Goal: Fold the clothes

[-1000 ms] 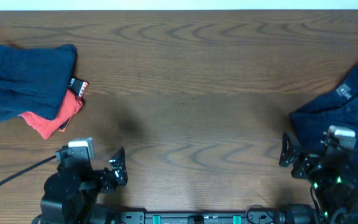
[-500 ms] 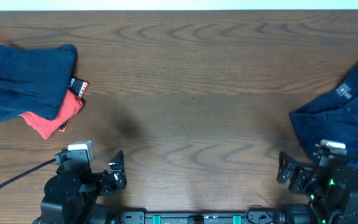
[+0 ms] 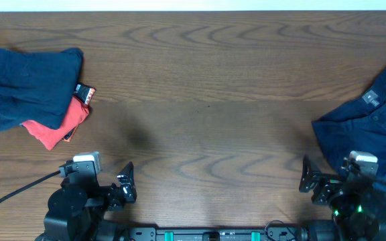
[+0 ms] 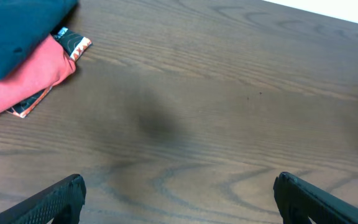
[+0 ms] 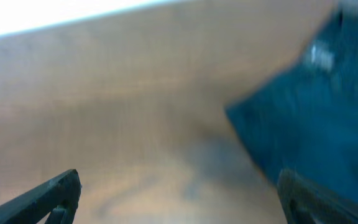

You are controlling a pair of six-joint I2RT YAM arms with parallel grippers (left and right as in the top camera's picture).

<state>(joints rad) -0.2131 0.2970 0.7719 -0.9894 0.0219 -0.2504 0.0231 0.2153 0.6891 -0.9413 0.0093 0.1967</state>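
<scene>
Dark navy blue cloth shorts (image 3: 370,127), unfolded at the right edge of the brown wooden table (image 3: 206,80).
They lie just ahead and right of the right gripper (image 5: 179,183), its fingers spread wide and empty. The left gripper (image 4: 179,186), equally spread, sits well apart beside the folded navy-and-coral pile (image 3: 35,90), so the right arm looks better placed to reach.

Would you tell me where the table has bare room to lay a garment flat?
The whole middle of the table is bare, between the folded pile at left and the navy shorts at right. Those two ends are crowded.
</scene>
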